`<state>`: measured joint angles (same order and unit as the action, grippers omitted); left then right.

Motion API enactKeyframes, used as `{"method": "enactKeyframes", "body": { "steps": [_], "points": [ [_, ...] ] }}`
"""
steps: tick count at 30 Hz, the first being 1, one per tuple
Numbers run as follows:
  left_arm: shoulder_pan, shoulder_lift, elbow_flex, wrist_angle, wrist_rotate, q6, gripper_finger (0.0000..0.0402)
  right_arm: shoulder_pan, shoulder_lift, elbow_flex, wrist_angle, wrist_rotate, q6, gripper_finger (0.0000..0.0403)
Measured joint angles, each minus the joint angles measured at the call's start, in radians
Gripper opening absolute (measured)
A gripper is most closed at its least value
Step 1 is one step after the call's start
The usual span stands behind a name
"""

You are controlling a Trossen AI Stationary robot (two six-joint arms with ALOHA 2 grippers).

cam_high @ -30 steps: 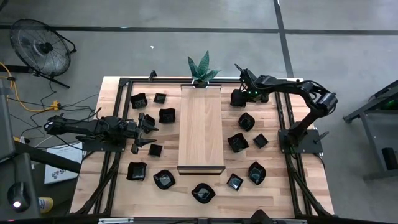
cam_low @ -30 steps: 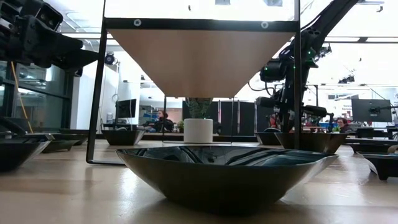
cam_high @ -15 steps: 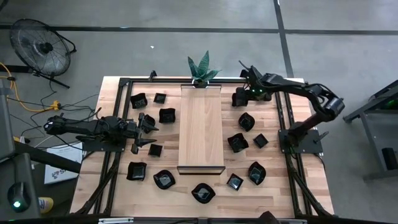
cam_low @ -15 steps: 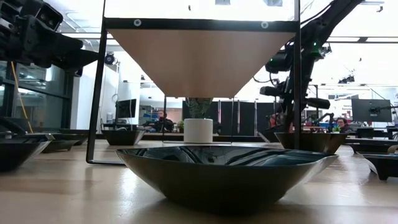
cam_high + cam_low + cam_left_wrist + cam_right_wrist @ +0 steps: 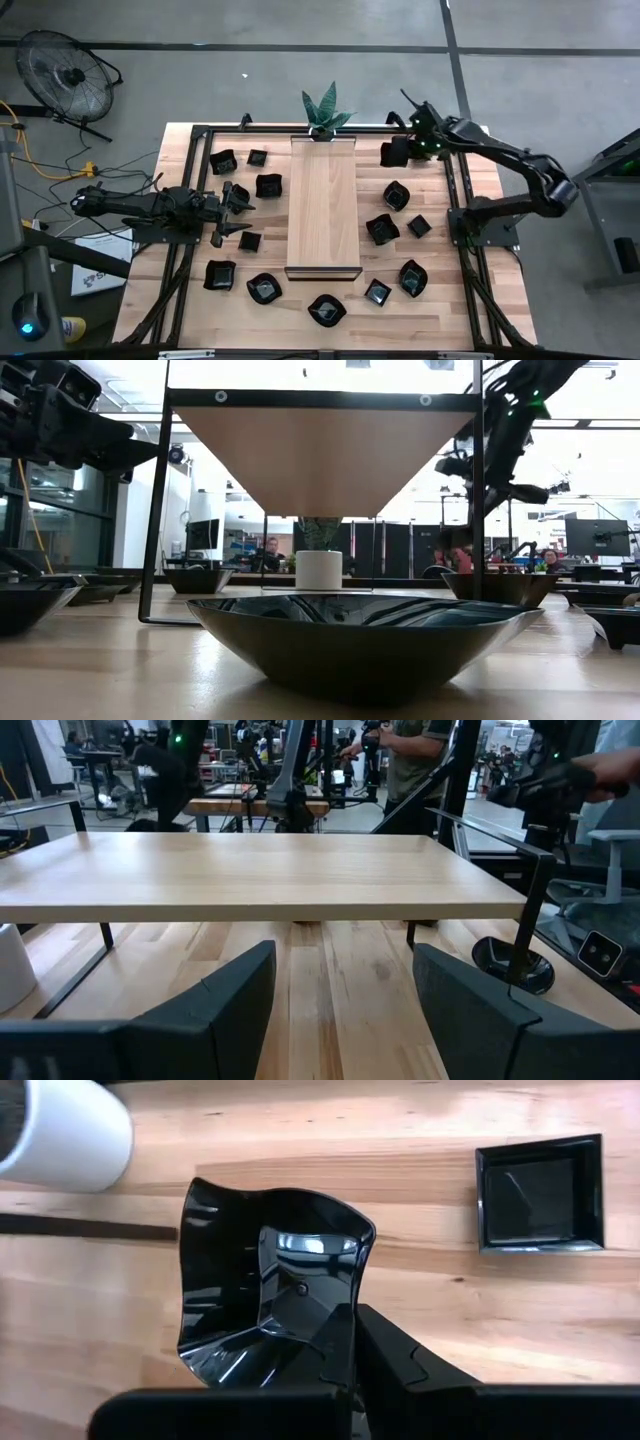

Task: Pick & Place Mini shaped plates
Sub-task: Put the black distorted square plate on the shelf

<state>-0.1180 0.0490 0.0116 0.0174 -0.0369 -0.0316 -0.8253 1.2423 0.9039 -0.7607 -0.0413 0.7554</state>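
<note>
My right gripper [image 5: 408, 150] is shut on a glossy black wavy-rimmed plate [image 5: 392, 152], above the table's far right part, next to the board's far end. The plate takes up the left-middle part of the right wrist view [image 5: 265, 1275]. My left gripper [image 5: 236, 217] is open and empty, level above the table left of the long pale wooden board [image 5: 323, 205]; its fingers stand apart in the left wrist view [image 5: 340, 1010]. Several other black plates rest bottom down on the table on both sides of the board and near its front end, such as one at the front [image 5: 327, 309]. My right gripper pinches the wavy plate by its rim [image 5: 338, 1318] on the side nearest the arm, between its two fingers. The fingers come slanting down from the table's right side. The plate is lifted clear of the table, its hollow side toward the wrist camera.
A potted plant in a white pot [image 5: 322, 128] stands at the board's far end. A square plate [image 5: 540, 1192] lies on the table below the held one. A black frame [image 5: 455, 190] borders the table. A big dish [image 5: 360, 635] stands right before the low camera.
My right gripper has gone up and a little toward the table's right and far edges, shut on the wavy plate, which has been lifted clear of the table.
</note>
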Motion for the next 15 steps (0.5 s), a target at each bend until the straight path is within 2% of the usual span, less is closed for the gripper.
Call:
{"method": "enactKeyframes", "body": {
  "steps": [8, 15],
  "points": [
    [0.000, 0.000, 0.000, 0.000, 0.000, 0.000, 0.0234, 0.001, -0.091, 0.000, -0.019, -0.045, 0.004, 0.0000],
    [0.000, 0.000, 0.000, 0.000, 0.000, 0.000, 0.0234, 0.051, -0.106, 0.000, 0.003, -0.110, 0.028, 0.0000]
  ]
}}
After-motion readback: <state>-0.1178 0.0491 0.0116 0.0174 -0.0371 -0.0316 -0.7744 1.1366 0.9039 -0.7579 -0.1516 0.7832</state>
